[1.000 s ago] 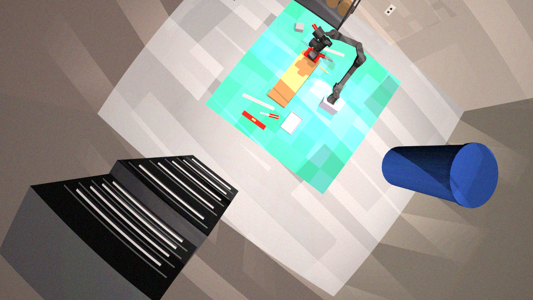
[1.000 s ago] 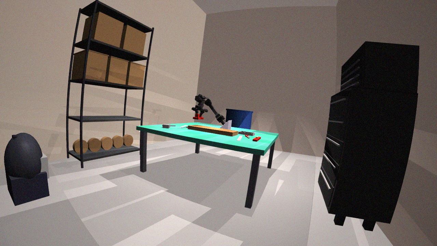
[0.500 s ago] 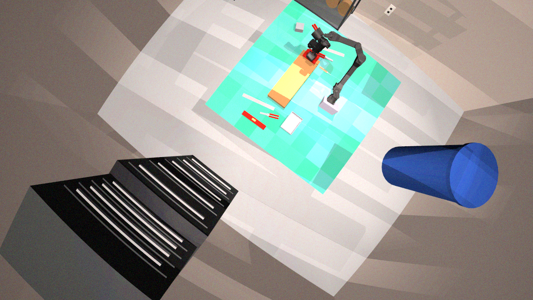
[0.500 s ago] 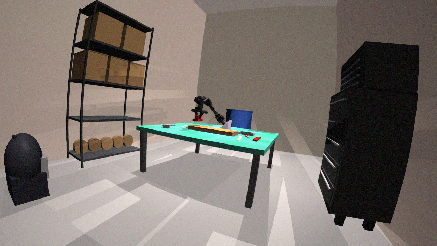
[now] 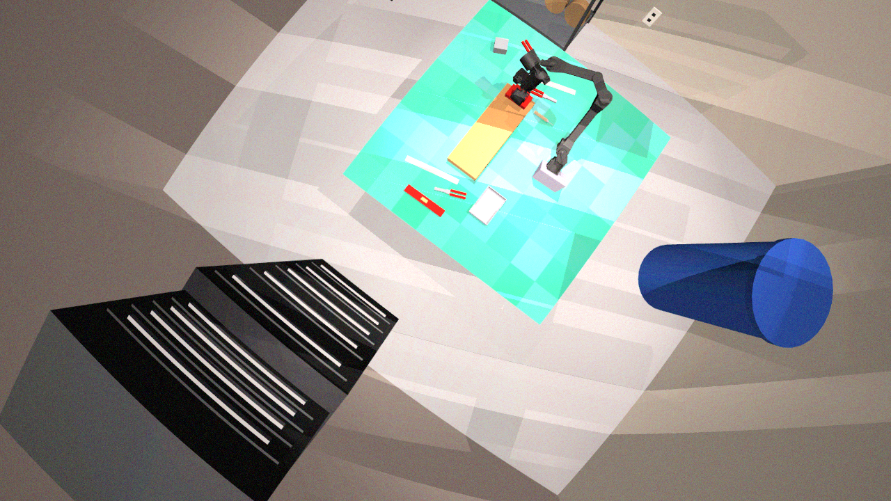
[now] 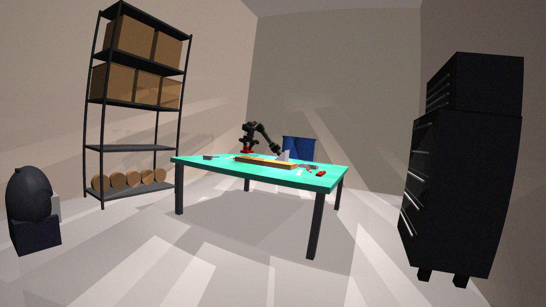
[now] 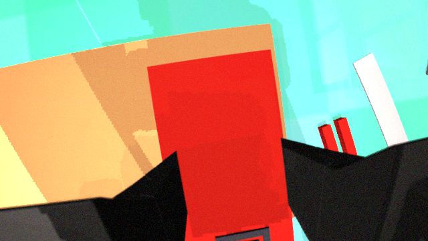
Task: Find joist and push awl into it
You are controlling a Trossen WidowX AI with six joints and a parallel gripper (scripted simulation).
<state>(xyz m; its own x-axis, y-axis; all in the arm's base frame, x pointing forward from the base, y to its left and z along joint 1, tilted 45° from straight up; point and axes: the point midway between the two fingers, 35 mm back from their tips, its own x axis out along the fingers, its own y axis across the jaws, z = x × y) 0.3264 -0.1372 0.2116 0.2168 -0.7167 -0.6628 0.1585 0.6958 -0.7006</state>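
Teal table [image 5: 548, 261] fills frame center; gripper [image 5: 522, 87] clamped on red stud finder [image 7: 217, 134] over upper end of wooden floor panel [image 5: 482, 140].

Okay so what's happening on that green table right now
A single robot arm has its gripper shut on a red stud finder and holds it over one end of the long wooden floor panel, the end farthest from the white tray. The search for the hidden joist looks to be under way. The tray holds nothing yet. Other small tools lie on the green table; which one is the awl is hard to tell.
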